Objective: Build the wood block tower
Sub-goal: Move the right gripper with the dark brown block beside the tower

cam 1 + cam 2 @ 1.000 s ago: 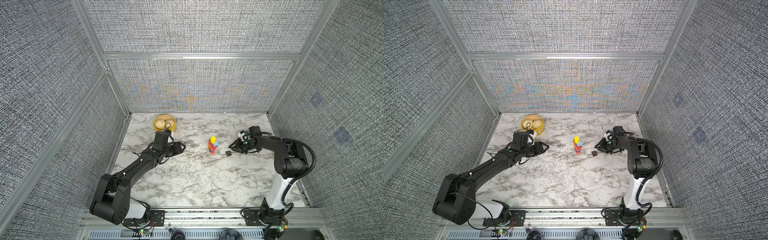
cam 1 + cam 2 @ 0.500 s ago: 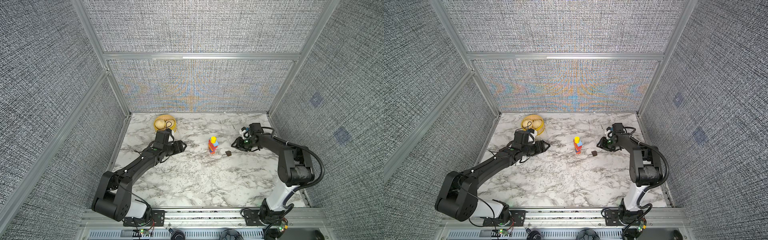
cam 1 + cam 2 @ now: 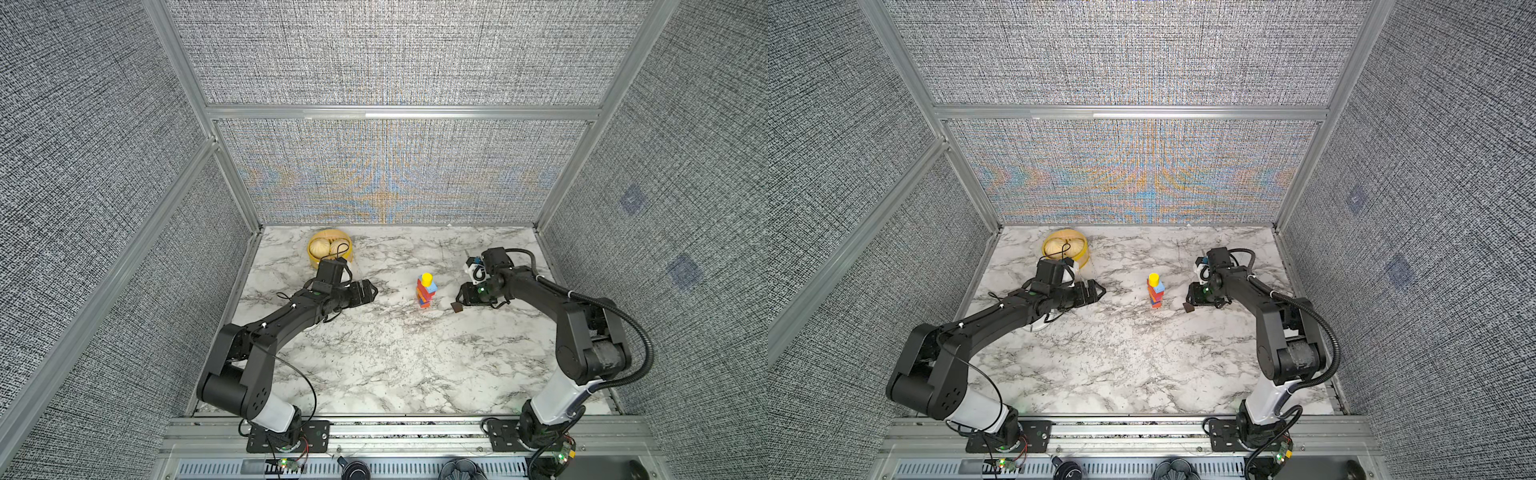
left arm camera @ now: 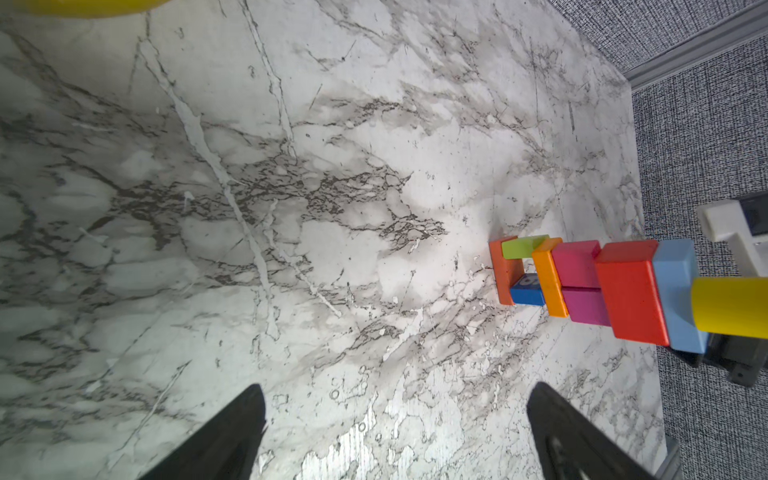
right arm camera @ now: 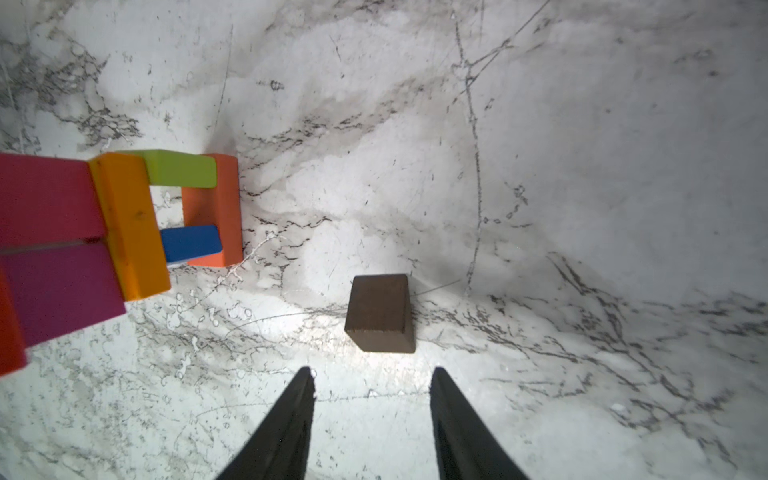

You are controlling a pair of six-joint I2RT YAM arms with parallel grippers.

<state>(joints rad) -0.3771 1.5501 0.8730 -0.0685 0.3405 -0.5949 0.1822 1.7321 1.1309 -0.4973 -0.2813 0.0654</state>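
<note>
Left wrist view: the left gripper (image 4: 395, 392) gapes wide and empty, well left of the one tower (image 4: 602, 282). Just right of the tower lies one loose dark brown block (image 5: 380, 313). The right gripper (image 5: 372, 374) is partly spread behind it, touching nothing.

A white bench (image 3: 395, 365) with grey marble veining forms the floor of a booth. A round yellow basket (image 3: 311, 253) sits on it near the back left corner, holding two pale buns (image 3: 321, 248) side by side. Just behind the basket rises a grey woven-fabric wall (image 3: 395, 54). Matching walls stand close on its left and far off on its right, joined by a silver metal frame (image 3: 399, 112). Forward of the basket, a sliver of a white rounded object (image 3: 1037, 327) shows, mostly hidden. Well forward of the basket, a metal rail (image 3: 415, 428) runs along the bench's front edge.
</note>
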